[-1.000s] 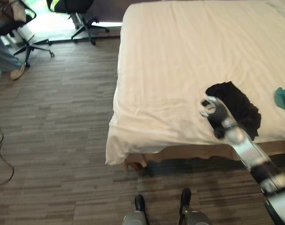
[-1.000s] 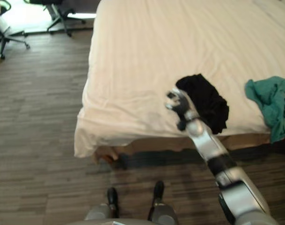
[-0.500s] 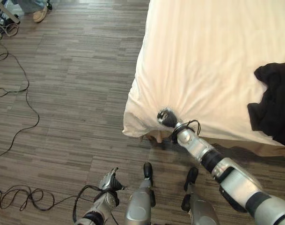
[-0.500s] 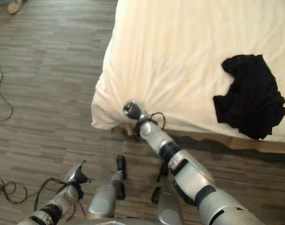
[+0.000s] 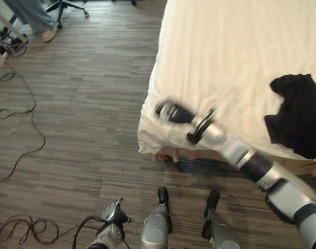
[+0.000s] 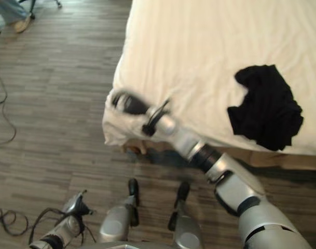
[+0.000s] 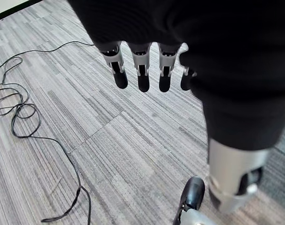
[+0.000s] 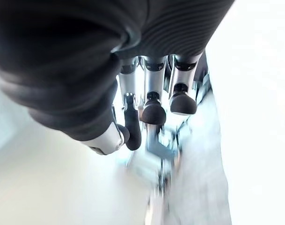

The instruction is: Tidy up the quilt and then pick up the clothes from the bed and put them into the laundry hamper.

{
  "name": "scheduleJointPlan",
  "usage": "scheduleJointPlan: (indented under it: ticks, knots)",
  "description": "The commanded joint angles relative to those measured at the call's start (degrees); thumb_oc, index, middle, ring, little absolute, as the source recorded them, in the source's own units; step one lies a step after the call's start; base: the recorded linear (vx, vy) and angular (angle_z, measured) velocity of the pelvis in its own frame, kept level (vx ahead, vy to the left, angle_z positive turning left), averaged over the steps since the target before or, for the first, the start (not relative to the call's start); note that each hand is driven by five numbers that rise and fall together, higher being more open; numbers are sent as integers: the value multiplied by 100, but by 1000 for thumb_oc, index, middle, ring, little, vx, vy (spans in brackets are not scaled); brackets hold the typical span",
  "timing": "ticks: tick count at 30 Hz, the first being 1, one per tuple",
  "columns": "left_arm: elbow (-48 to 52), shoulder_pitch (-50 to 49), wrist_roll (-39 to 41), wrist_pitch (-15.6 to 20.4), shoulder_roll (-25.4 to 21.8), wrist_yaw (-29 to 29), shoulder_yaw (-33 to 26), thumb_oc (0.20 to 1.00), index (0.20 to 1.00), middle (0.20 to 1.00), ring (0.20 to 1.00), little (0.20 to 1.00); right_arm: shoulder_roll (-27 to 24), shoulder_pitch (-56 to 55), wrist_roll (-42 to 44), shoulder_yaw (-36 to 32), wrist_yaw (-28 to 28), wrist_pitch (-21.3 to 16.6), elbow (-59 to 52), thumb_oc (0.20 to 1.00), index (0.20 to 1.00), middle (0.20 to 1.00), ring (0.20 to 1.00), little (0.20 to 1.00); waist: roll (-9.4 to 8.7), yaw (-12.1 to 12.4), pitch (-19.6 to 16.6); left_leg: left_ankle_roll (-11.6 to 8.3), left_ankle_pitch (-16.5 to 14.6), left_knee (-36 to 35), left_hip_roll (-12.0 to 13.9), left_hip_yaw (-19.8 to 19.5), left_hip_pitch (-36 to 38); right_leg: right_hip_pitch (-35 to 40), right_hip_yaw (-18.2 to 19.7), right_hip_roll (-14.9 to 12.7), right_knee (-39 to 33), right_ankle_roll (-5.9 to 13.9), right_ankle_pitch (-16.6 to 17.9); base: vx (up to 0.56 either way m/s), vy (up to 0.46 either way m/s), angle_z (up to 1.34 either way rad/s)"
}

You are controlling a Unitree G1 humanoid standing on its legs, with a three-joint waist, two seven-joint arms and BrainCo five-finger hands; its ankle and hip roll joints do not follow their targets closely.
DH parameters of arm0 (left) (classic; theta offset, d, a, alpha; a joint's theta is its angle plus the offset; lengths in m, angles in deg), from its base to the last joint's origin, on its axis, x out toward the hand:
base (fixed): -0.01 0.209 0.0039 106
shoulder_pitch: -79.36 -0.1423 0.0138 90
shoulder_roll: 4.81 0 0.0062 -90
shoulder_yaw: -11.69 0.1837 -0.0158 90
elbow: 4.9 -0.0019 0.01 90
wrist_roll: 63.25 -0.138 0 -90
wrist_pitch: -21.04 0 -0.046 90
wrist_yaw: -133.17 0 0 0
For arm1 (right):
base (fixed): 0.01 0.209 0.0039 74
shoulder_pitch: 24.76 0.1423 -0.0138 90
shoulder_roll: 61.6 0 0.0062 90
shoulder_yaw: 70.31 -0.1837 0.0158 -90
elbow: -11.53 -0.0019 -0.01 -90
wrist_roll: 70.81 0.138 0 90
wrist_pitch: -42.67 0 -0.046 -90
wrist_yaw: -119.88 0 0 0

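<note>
A cream quilt (image 5: 235, 52) covers the bed, and its near left corner (image 5: 147, 140) hangs over the edge. My right hand (image 5: 170, 111) reaches across to that corner and moves fast just above it. In the right wrist view its fingers (image 8: 154, 93) are curled, with nothing between them and the thumb, over the white quilt (image 8: 254, 93). A crumpled black garment (image 5: 298, 114) lies on the quilt near the foot edge, well right of the hand. My left hand (image 5: 112, 213) hangs low beside me over the floor, its fingers (image 7: 140, 65) straight and empty.
Grey wood-pattern floor (image 5: 85, 119) stretches left of the bed. A person's legs and shoe (image 5: 33, 21) stand at the far left, beside an office chair base (image 5: 69, 5). Loose cables (image 5: 12, 111) trail on the floor at the left.
The camera has swung left toward the bed corner. My right hand went from beside the black garment to the quilt's corner edge, and has now risen above the corner.
</note>
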Motion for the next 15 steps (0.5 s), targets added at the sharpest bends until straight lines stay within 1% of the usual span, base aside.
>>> scheduleJointPlan:
  ticks: [1, 2, 3, 4, 5, 6, 7, 8, 9, 10, 11, 12, 13, 14, 15]
  knots:
    - [-14, 541, -301, 74, -195, 82, 442, 1000, 1000, 1000, 1000, 1000, -115, 319, 344, -244, -720, -316, 408, 200, 200, 200, 200, 200, -91, -138, 372, -309, -194, 4, 293, -85, 112, 217, 171, -482, 269, 650, -837, -94, 55, -30]
    - [31, 611, -316, 53, -242, 72, 466, 1000, 1000, 1000, 1000, 1000, -196, 107, 742, -618, -908, -284, 754, 200, 200, 200, 200, 200, -68, -230, 503, -261, -225, 90, 306, 6, 119, 97, 269, -481, 458, 632, -891, -74, 40, -22]
    - [31, 616, -315, 53, -245, 71, 468, 1000, 1000, 1000, 1000, 1000, -198, 110, 744, -622, -907, -285, 755, 200, 200, 200, 200, 200, -72, -220, 495, -258, -209, 85, 306, 13, 104, 74, 278, -480, 459, 628, -878, -76, 46, -20]
    - [42, 728, -380, 26, -263, 3, 541, 1000, 1000, 1000, 1000, 1000, -96, -277, 1300, -1118, -1095, -338, 1211, 200, 200, 200, 200, 200, -45, -334, 575, -234, -319, 314, 332, 77, 57, 5, 352, -493, 621, 613, -944, -34, 26, -19]
    - [43, 732, -380, 26, -267, 2, 544, 1000, 1000, 1000, 1000, 1000, -97, -275, 1302, -1123, -1092, -341, 1214, 200, 200, 200, 200, 200, -49, -323, 565, -231, -310, 322, 334, 81, 34, -18, 359, -491, 618, 608, -928, -24, 73, -30]
    - [135, 801, -523, 11, -306, -128, 604, 1000, 1000, 1000, 1000, 1000, -27, -817, 1728, -1676, -1248, -377, 1541, 200, 200, 200, 200, 200, -42, -494, 604, -222, -438, 511, 356, 152, 28, -47, 443, -485, 696, 599, -982, 1, 60, -31]
    - [166, 790, -531, 2, -319, -170, 577, 1000, 1000, 1000, 1000, 1000, -23, -1153, 1840, -1896, -1237, -367, 1636, 200, 200, 200, 200, 200, -56, -537, 583, -212, -464, 561, 358, 183, 29, -49, 470, -482, 688, 594, -969, 35, 93, -26]
    - [218, 811, -543, -20, -326, -210, 512, 1000, 1000, 1000, 1000, 1000, 20, -1696, 1888, -2188, -1259, -333, 1704, 200, 200, 200, 200, 200, -61, -647, 558, -210, -529, 581, 354, 219, 85, 2, 480, -482, 674, 606, -1002, 60, 71, -23]
    - [225, 811, -549, -49, -337, -232, 445, 1000, 1000, 1000, 1000, 1000, 40, -2237, 1908, -2417, -1203, -312, 1645, 200, 200, 200, 200, 200, -82, -735, 485, -194, -548, 584, 343, 258, 106, 19, 499, -483, 644, 609, -984, 154, 115, -16]
    - [177, 798, -591, -115, -392, -295, 198, 1000, 1000, 1000, 1000, 1000, -46, -3366, 1929, -3026, -1071, -249, 1797, 200, 200, 200, 200, 200, -149, -991, 319, -182, -644, 542, 310, 331, 255, 142, 532, -487, 587, 642, -1003, 121, 81, -19]
    - [180, 792, -592, -116, -394, -296, 206, 1000, 1000, 1000, 1000, 1000, -45, -3383, 1927, -3034, -1069, -246, 1785, 200, 200, 200, 200, 200, -151, -983, 302, -178, -625, 534, 307, 334, 242, 129, 534, -487, 575, 638, -984, 150, 78, -6]
    - [133, 775, -606, -128, -395, -339, 127, 1000, 1000, 1000, 1000, 1000, -81, -3842, 1886, -3289, -1029, -206, 1917, 200, 200, 200, 200, 200, -185, -1091, 201, -165, -660, 505, 277, 355, 322, 197, 537, -497, 552, 655, -986, 172, 91, -8]
    - [51, 757, -668, -138, -390, -427, 45, 1000, 1000, 1000, 1000, 1000, -58, -4591, 1751, -3795, -1044, -87, 2525, 200, 200, 200, 200, 200, -231, -1348, 9, -148, -749, 436, 217, 421, 532, 345, 564, -519, 523, 700, -1005, 174, 92, -11]
    - [53, 748, -667, -139, -391, -427, 58, 1000, 1000, 1000, 1000, 1000, -55, -4613, 1748, -3805, -1040, -90, 2518, 200, 200, 200, 200, 200, -233, -1338, -6, -144, -732, 422, 211, 424, 532, 344, 565, -522, 508, 699, -989, 178, 98, -16]
    - [17, 741, -713, -159, -401, -463, 69, 1000, 1000, 1000, 1000, 1000, -20, -4927, 1653, -4017, -1065, -7, 2771, 200, 200, 200, 200, 200, -246, -1445, -91, -136, -751, 347, 177, 454, 662, 414, 599, -530, 519, 717, -1002, 128, 54, -7]
